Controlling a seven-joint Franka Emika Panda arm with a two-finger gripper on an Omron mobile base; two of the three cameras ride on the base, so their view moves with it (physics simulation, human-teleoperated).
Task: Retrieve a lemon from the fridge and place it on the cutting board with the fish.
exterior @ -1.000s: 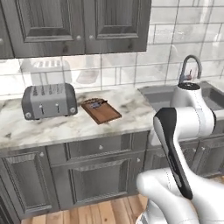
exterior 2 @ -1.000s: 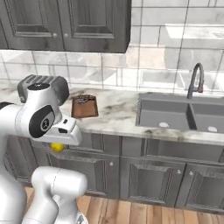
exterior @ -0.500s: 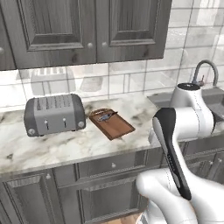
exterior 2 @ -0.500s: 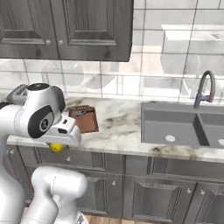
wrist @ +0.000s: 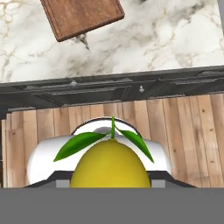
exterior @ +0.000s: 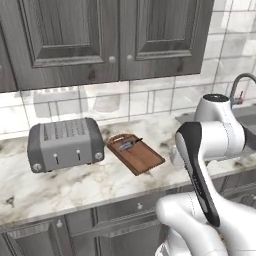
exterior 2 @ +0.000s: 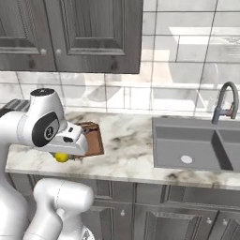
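Glossy white rounded arm (exterior: pixel 210 140) with dark grey joint bands and a round dark joint cap

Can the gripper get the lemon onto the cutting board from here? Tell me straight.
Probably yes. The gripper holds the lemon in front of the counter edge, and the cutting board lies close ahead, bare apart from the fish at its far end.

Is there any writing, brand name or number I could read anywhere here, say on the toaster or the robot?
None: no readable text anywhere.
The toaster front has knobs and levers, no lettering.
The cutting board, lemon and cabinets are unmarked, and the robot's white arm has a small logo but nothing readable.
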